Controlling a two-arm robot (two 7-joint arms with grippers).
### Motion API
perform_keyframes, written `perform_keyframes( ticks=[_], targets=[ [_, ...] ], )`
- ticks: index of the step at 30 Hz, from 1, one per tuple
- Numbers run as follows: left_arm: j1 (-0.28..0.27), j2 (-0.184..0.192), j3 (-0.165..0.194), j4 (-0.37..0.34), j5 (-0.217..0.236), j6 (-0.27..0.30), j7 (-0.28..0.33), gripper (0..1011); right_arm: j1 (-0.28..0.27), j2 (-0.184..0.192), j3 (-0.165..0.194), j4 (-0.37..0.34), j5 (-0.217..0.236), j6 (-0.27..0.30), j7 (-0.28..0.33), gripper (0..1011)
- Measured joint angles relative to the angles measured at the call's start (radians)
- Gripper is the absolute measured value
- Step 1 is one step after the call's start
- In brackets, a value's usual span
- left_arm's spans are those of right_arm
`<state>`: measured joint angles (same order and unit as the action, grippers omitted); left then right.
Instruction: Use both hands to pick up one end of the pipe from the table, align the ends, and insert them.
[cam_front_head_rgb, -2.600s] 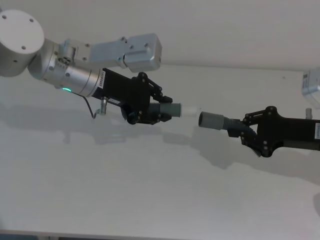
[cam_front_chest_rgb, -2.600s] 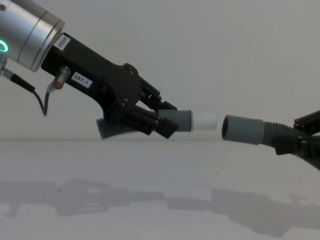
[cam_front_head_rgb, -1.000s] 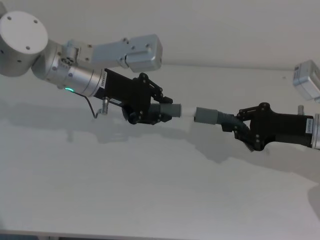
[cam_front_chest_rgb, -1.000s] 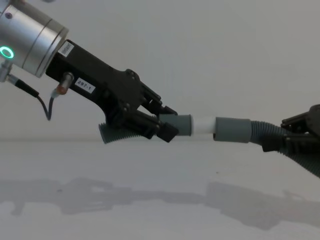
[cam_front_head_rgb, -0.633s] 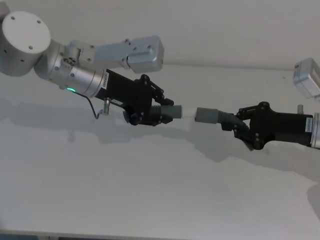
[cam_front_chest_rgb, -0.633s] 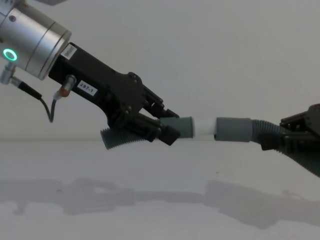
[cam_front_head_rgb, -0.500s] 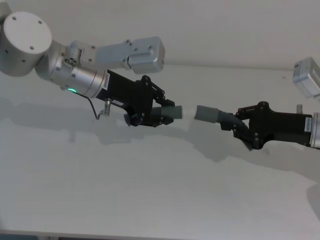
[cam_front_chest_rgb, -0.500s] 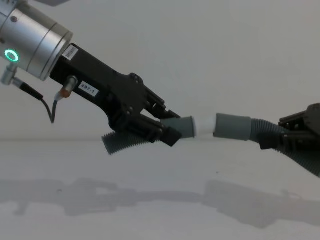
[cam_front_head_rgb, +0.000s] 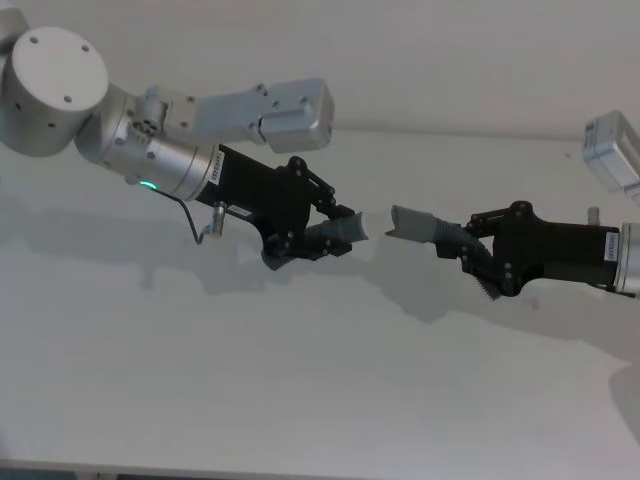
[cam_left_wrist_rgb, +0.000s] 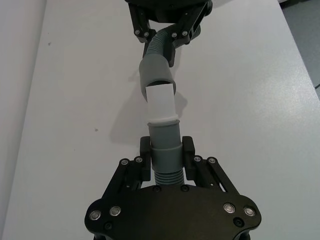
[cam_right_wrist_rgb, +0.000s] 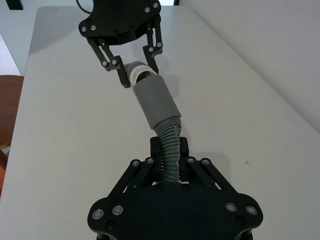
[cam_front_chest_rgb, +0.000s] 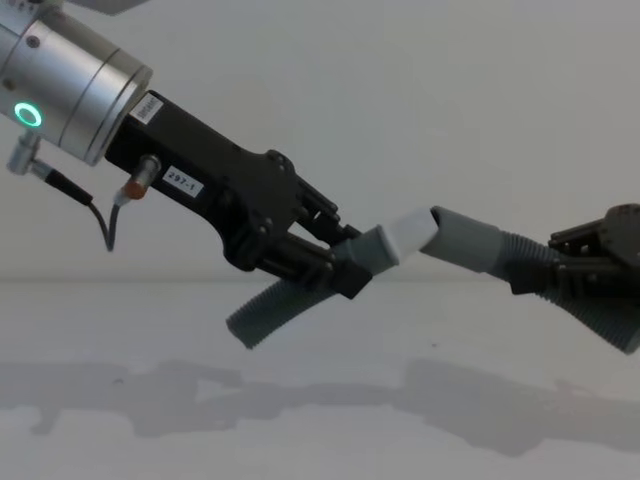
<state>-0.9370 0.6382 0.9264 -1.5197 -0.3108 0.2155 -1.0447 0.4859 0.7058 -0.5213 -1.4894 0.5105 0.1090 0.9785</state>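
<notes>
Both pieces of the pipe hang above the table (cam_front_head_rgb: 300, 390). My left gripper (cam_front_head_rgb: 322, 232) (cam_front_chest_rgb: 345, 268) (cam_left_wrist_rgb: 166, 149) is shut on the ribbed piece just behind its grey cuff (cam_front_chest_rgb: 368, 249) (cam_left_wrist_rgb: 165, 142). That piece's white tip (cam_front_head_rgb: 375, 221) (cam_front_chest_rgb: 410, 230) (cam_left_wrist_rgb: 161, 102) points up at a slant. My right gripper (cam_front_head_rgb: 468, 250) (cam_front_chest_rgb: 560, 268) (cam_right_wrist_rgb: 170, 149) is shut on the other ribbed piece (cam_right_wrist_rgb: 170, 142). Its socket cuff (cam_front_head_rgb: 413, 223) (cam_front_chest_rgb: 465, 240) (cam_right_wrist_rgb: 155, 100) meets the white tip at an angle. I cannot tell how deep the tip sits.
The left arm's silver links (cam_front_head_rgb: 260, 110) reach in from the back left. A grey link of the right arm (cam_front_head_rgb: 610, 150) shows at the right edge. The table's front edge (cam_front_head_rgb: 300, 468) runs along the bottom, and a plain wall stands behind.
The piece in the left gripper has turned, so its tail swung down and its white tip rose. The two ends, straight in line before, now form a kink.
</notes>
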Motion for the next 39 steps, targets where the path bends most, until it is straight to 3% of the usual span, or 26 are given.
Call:
perform_keyframes(
  ticks=[21, 39],
  targets=[
    [-0.011, 0.017, 0.018, -0.023, 0.007, 0.030, 0.016, 354, 0.004, 0.023, -0.021, -0.017, -0.011, -0.027, -0.003, 177],
    [-0.055, 0.020, 0.073, -0.034, 0.079, 0.097, -0.008, 354, 0.009, 0.042, -0.035, -0.029, -0.027, -0.063, -0.011, 177]
  ],
)
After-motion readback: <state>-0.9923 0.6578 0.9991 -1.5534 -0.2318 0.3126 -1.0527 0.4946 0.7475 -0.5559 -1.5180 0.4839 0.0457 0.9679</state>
